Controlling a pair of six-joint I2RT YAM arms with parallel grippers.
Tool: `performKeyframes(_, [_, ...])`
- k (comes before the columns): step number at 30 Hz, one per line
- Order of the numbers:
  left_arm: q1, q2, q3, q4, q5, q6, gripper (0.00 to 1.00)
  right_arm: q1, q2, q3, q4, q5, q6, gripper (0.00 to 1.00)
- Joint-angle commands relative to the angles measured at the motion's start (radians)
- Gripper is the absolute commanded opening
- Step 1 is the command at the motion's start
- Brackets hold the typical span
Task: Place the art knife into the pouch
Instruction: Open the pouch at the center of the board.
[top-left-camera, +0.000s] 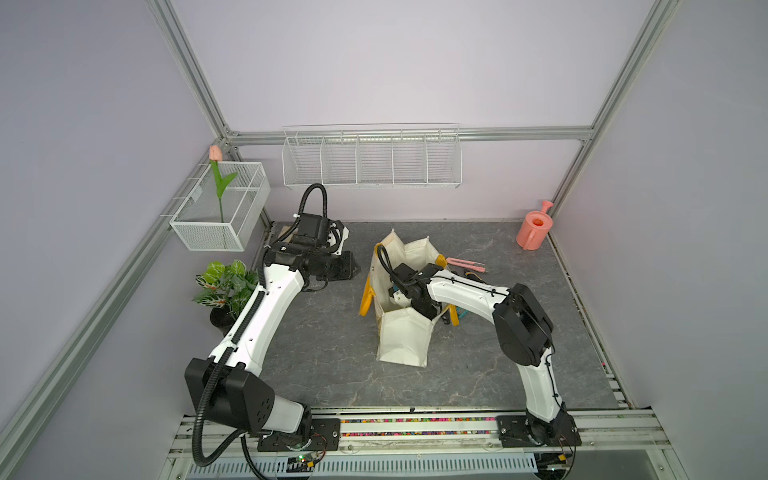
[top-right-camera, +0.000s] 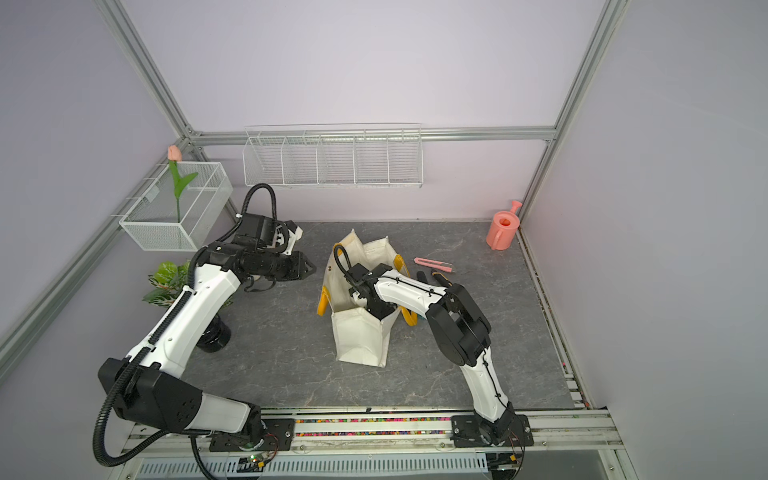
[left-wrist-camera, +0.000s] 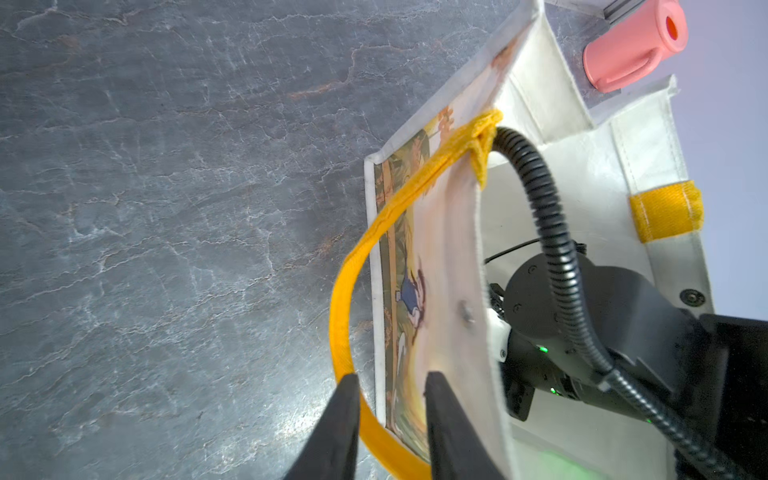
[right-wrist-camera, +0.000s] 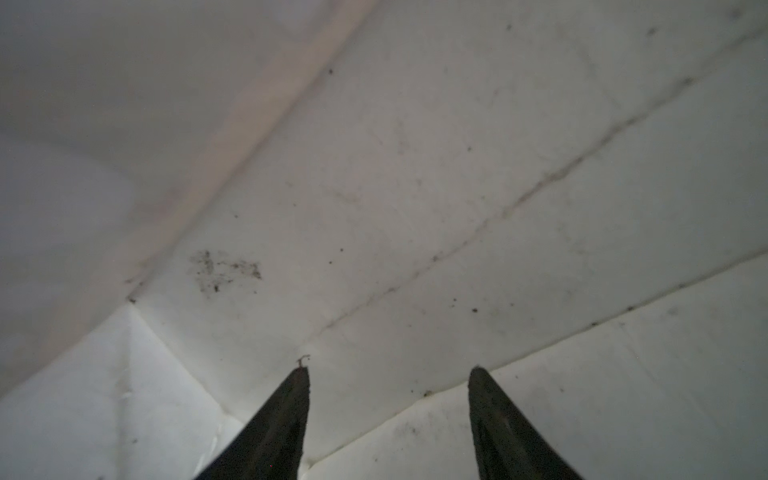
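Inside pouch (top-left-camera: 401, 345), right fingers (right-wrist-camera: 286, 415) apart.

Both top views are bright and evenly lit from overhead. Shadows on the bench (top-left-camera: 332, 353) are faint and soft-edged, and the straight frame rails (top-left-camera: 191, 70) bow toward the picture edges. In the left wrist view the bench's stone carries a pale sheen, and a green glow tints the pouch (left-wrist-camera: 449, 249) lining. The right wrist view, inside the pouch, is dim, grey and softly blurred.
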Motion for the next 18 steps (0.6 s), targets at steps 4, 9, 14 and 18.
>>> performKeyframes(4, [-0.006, -0.043, 0.026, 0.01, 0.071, 0.004, 0.49, 0.001, 0.056, 0.119, -0.094, 0.015, 0.008, 0.64])
performKeyframes(9, [-0.066, -0.15, 0.0, 0.01, 0.06, -0.047, 0.54, -0.015, 0.056, 0.187, -0.105, 0.009, 0.027, 0.65])
performKeyframes(14, [-0.184, -0.282, -0.098, 0.01, -0.032, -0.128, 0.55, -0.041, 0.057, 0.295, -0.159, 0.043, 0.02, 0.65])
performKeyframes(18, [-0.267, -0.387, -0.179, 0.018, -0.101, -0.213, 0.57, -0.062, 0.055, 0.399, -0.199, 0.042, 0.007, 0.66])
